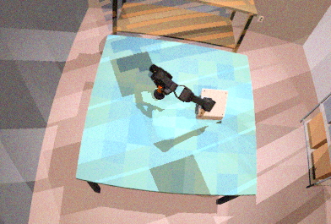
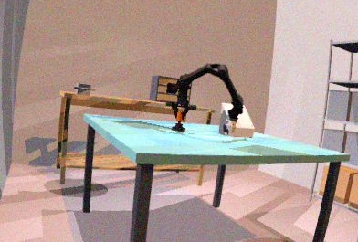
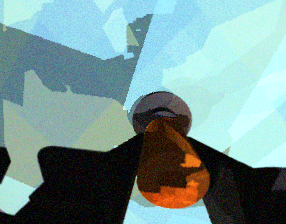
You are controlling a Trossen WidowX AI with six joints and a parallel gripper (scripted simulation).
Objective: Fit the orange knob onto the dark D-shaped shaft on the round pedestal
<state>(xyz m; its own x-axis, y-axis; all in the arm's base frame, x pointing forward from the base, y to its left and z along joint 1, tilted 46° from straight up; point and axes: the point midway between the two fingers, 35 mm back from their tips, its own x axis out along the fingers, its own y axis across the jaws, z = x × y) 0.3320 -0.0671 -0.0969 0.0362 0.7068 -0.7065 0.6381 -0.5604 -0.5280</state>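
A broad desk (image 2: 256,149) with a pale turquoise top on dark legs fills the middle of the room. Beyond it, against the brown wall, stands a wooden workbench (image 2: 123,103) with a lower shelf, and at the far right a metal shelf rack (image 2: 330,92) holds brown boxes low down.

On the right part of the desk a light base block (image 1: 217,102) carries the black arm (image 2: 215,71), which arches up and leftward, then drops its wrist straight down near the desk's middle.

The tool (image 2: 179,116) points downward and is clamped on the orange knob (image 3: 171,165); from the wrist camera the two dark fingers press against the knob's sides, one on each flank.

Directly under the knob sits the round pedestal (image 3: 144,107), dark and small on the turquoise top. From the side, the knob (image 2: 179,117) stands upright just above the pedestal (image 2: 178,128). I cannot tell whether the knob's bottom touches it, and the shaft itself is hidden behind the knob in every view.
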